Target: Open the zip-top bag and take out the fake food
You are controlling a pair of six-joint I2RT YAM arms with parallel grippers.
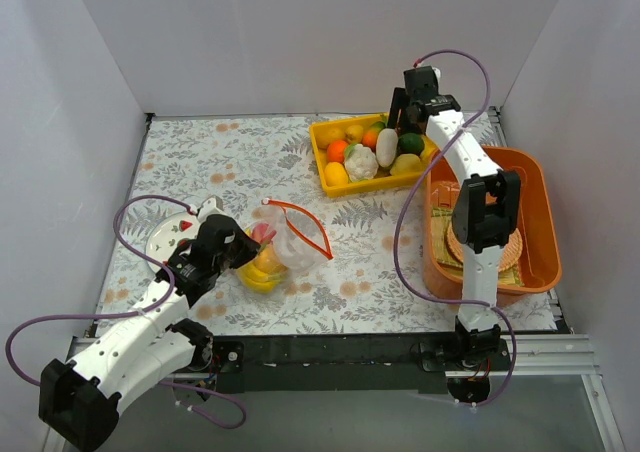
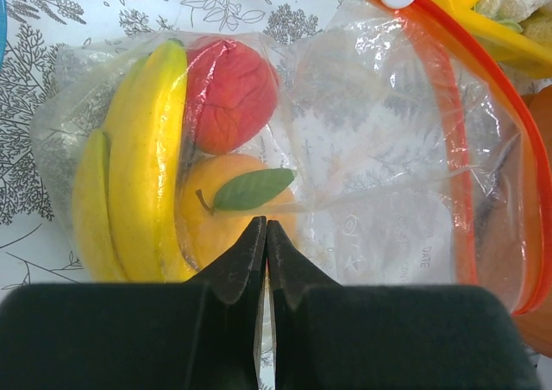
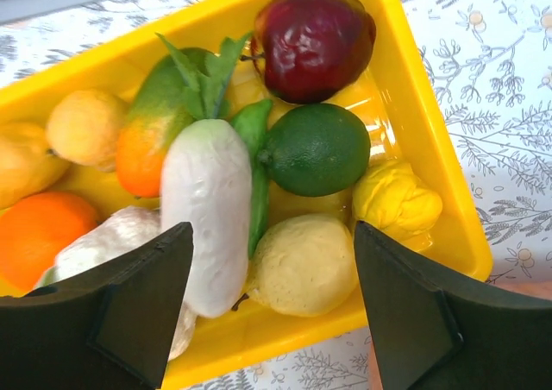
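Observation:
The zip-top bag [image 1: 287, 242] lies left of the table's middle, its red-orange zip mouth open toward the right. In the left wrist view the bag [image 2: 379, 148] holds a yellow banana bunch [image 2: 147, 166], a red fruit [image 2: 228, 92] and an orange fruit with a green leaf [image 2: 220, 230]. My left gripper [image 1: 243, 249] [image 2: 265, 228] is shut, its tips pinching the bag's closed end by the fruit. My right gripper [image 1: 402, 122] [image 3: 272, 235] is open and empty, hovering over the fake food in the yellow tray [image 1: 325, 177] [image 3: 431, 148].
The yellow tray holds a white oblong piece [image 3: 207, 209], a lime [image 3: 317, 148], a dark red fruit [image 3: 312, 43], a pale pear [image 3: 302, 265] and other pieces. An orange tub [image 1: 540, 222] stands at the right. A white plate [image 1: 162, 240] lies left of the bag.

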